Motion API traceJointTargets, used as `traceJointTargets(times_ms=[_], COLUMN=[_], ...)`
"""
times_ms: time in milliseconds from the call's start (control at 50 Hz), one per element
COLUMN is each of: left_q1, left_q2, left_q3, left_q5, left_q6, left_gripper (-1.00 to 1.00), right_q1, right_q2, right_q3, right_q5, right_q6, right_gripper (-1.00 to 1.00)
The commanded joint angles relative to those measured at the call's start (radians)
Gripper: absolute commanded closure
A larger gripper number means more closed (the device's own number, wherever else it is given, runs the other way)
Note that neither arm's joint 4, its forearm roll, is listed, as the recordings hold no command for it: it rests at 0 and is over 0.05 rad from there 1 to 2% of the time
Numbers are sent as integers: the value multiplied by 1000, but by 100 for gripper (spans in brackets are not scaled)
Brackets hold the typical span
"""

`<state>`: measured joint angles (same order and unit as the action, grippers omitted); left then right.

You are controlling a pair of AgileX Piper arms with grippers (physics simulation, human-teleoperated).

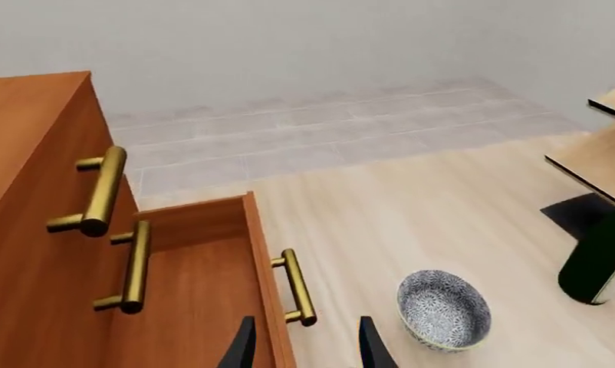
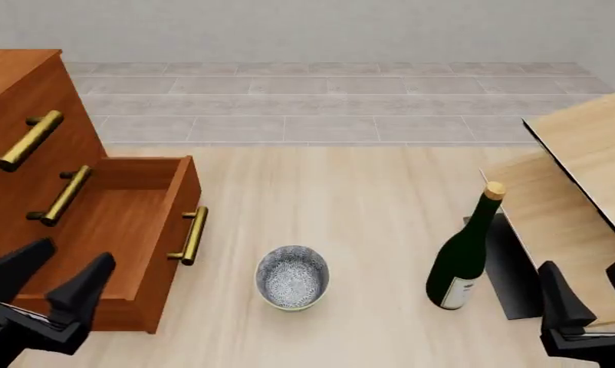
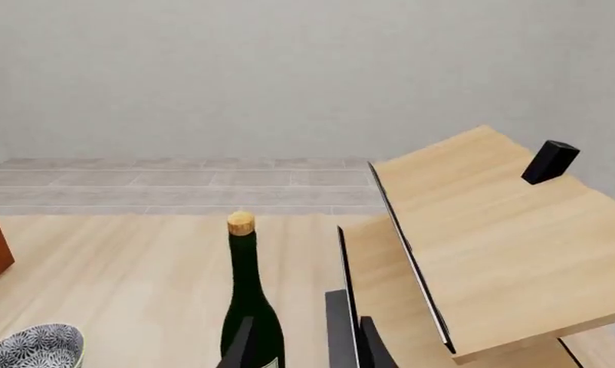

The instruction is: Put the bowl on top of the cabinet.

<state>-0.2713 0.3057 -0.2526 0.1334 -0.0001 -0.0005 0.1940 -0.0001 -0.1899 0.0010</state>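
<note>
The bowl (image 2: 292,277) stands upright on the wooden floor surface in the front middle, speckled inside with a pale outside; it also shows in the left wrist view (image 1: 444,310) and partly in the right wrist view (image 3: 37,349). The reddish-brown cabinet (image 2: 16,100) rises at the left, its lowest drawer (image 2: 123,222) pulled out. My left gripper (image 2: 77,257) hangs open over that drawer's front, left of the bowl and apart from it. My right gripper (image 2: 582,270) is open at the near right, holding nothing.
A dark green wine bottle (image 2: 464,257) with a cork stands upright right of the bowl. A pale light-wood furniture piece (image 2: 583,161) leans at the right, behind the bottle. Brass bar handles (image 2: 190,235) stick out from the drawer fronts.
</note>
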Motion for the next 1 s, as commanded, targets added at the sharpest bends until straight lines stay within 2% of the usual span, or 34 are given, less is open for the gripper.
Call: traceJointTargets(times_ms=[20,60,240,280,300,340,520,540,580,860,1000], left_q1=[-77,-94,-141,-158,-164,-181,-250,-263,-283,-304,-373], left_q2=[59,98,155,160,217,238,321,354,381,529,633], left_q3=[-51,-61,-84,-91,-96,-106,-151,-161,-180,-253,-289], left_q5=[25,17,-12,-22,-33,-40,-52,-50,-51,-72,-61], left_q6=[-4,-31,-36,-19,-54,-34,-57,-76,-62,-62,-102], left_gripper=[-100,-100,-100,-100,-100,-100,-100,-100,-100,-100,-100], right_q1=[0,0,0,0,0,0,0,0,0,0,0], right_q2=[2,2,2,2,2,3,2,2,2,2,3], right_q3=[0,0,0,0,0,0,0,0,0,0,0], right_q5=[-2,-2,-2,-2,-2,-2,-2,-2,-2,-2,-2], right_q6=[0,0,0,0,0,0,0,0,0,0,0], right_gripper=[-100,-100,-100,-100,-100,-100,-100,-100,-100,-100,-100])
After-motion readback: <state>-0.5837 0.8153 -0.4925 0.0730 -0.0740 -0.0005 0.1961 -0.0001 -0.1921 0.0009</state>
